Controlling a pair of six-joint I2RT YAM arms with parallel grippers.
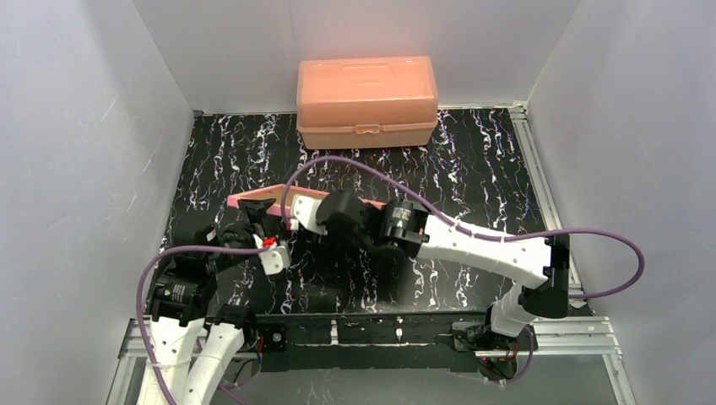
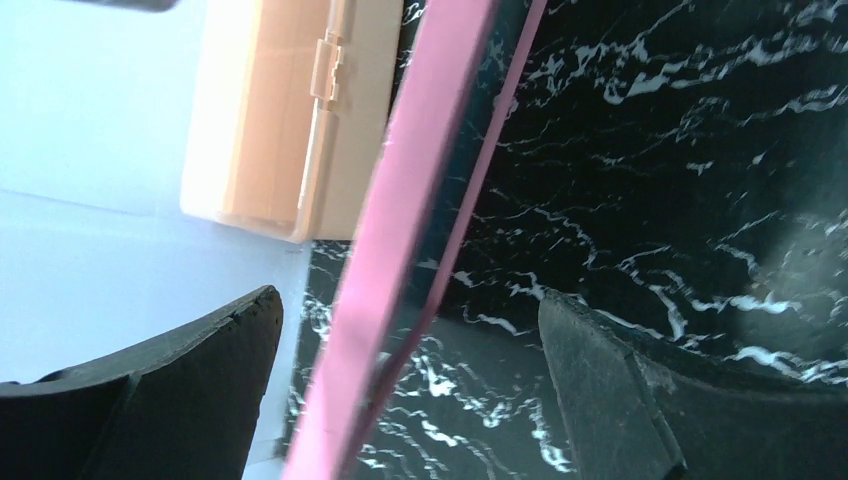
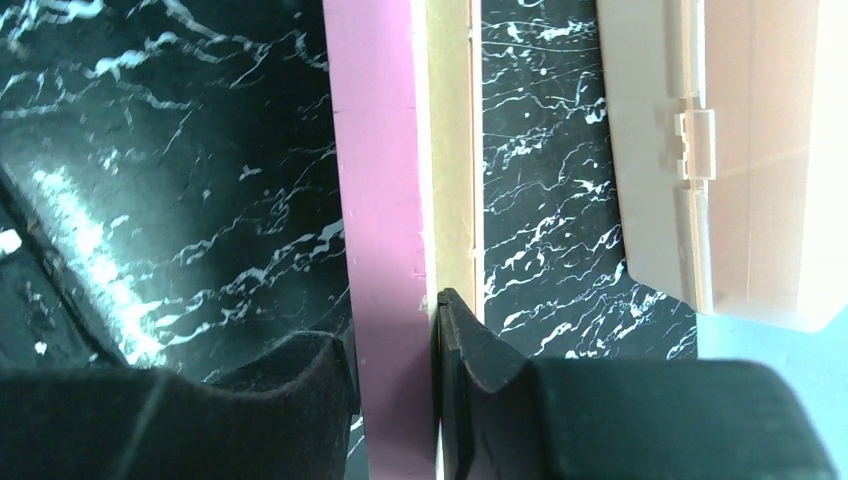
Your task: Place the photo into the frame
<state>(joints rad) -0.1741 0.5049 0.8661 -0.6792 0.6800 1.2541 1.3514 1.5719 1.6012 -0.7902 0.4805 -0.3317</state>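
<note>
Frame is being held on edge on the tabletop, left of centre in the top view. Its pink border is being pinched by the right gripper. The left gripper is being held wide open astride it, gripping nothing. Pinched one-sidedly, it could be toppled.

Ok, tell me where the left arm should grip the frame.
Pinch the pink rail of the frame near its left end, coming from the near left with one finger on each face. It looks raised on edge, so the rail is the narrow part offered. The open left gripper straddles it, and the right gripper pinches it further along.
</note>
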